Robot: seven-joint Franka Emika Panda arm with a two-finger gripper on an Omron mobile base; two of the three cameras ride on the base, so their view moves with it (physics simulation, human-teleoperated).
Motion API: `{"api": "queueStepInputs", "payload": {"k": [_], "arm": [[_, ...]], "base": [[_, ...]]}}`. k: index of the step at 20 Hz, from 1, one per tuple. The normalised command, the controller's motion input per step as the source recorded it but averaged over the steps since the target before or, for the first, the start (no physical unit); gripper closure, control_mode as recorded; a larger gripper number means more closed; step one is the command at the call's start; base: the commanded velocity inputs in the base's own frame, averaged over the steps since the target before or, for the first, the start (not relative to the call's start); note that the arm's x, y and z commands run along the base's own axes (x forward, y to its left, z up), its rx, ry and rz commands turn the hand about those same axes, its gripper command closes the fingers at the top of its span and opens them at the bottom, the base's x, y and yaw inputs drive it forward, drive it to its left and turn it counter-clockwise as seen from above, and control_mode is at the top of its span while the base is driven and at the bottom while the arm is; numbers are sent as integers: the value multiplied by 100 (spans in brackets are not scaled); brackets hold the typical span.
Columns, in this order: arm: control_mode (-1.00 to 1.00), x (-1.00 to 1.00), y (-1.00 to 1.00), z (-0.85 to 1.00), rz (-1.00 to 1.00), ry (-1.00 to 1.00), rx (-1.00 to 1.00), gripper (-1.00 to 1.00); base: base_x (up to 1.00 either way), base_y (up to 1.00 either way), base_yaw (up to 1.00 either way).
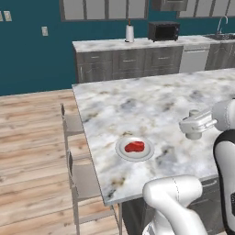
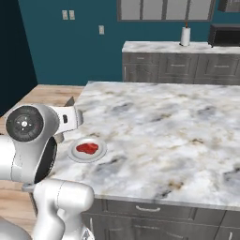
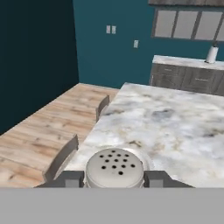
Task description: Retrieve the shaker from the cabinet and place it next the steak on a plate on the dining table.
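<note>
— Where's the shaker (image 3: 114, 168)?

— In my gripper (image 3: 114, 178). From the hand view I see its cap with the dark holes sitting between the two fingers (image 3: 72, 178), which are closed on its sides. From the left base view the gripper hangs over the dining table (image 1: 156, 103), with a pale rounded shape below the hand that looks like the shaker.

— And the plate (image 1: 134, 148)?

— On the table near its front edge, with the steak (image 1: 134, 147) lying on it. The gripper is to the plate's right, apart from it. Two chairs (image 1: 81, 181) stand along the table's left side.
</note>
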Motion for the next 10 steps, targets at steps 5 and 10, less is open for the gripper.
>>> {"api": "queueStepInputs", "payload": {"k": [5, 10], "arm": [[-100, 33, 8, -47, 6, 5, 0, 100], [-100, 75, 20, -42, -4, 0, 6, 100]], "base": [[0, 0, 0], [0, 0, 0]]}}
